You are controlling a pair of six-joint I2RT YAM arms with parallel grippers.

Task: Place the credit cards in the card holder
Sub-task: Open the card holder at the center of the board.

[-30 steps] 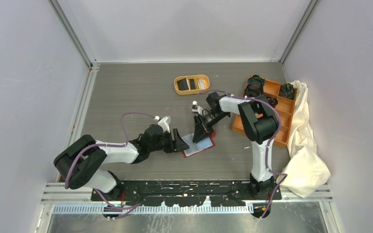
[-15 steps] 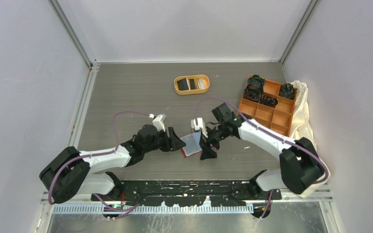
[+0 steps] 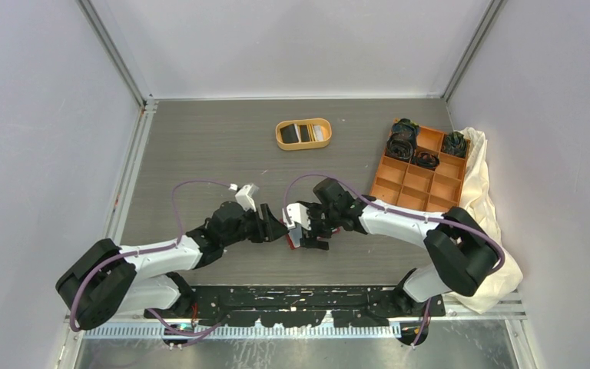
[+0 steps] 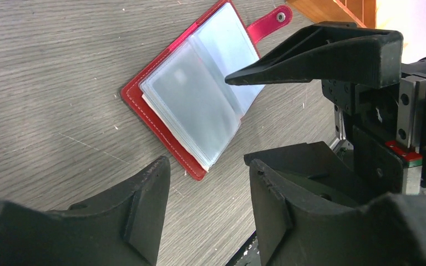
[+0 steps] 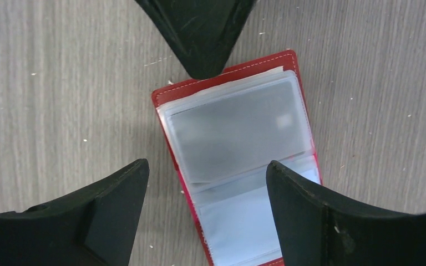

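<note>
The card holder (image 4: pixel 191 105) lies open and flat on the table, a red wallet with clear pale sleeves and its clasp tab (image 4: pixel 270 21) stretched out. My left gripper (image 4: pixel 208 166) is open just short of the wallet's near corner, holding nothing. My right gripper (image 5: pixel 206 169) hovers open over the card holder (image 5: pixel 236 149), its jaws straddling the lower page without gripping it. In the top view both grippers (image 3: pixel 275 228) (image 3: pixel 305 231) meet over the wallet and hide most of it. The credit cards (image 3: pixel 298 133), black and whitish, lie in the orange oval tray (image 3: pixel 280 135) farther back.
An orange compartment box (image 3: pixel 399 187) with black coiled bands stands at the right, beside a crumpled white cloth (image 3: pixel 482 231). The left gripper's fingertip (image 5: pixel 199 39) points into the right wrist view from above the wallet.
My right gripper has opened and turned above the wallet, with its elbow now out to the right. The left gripper drew back slightly from the wallet.
</note>
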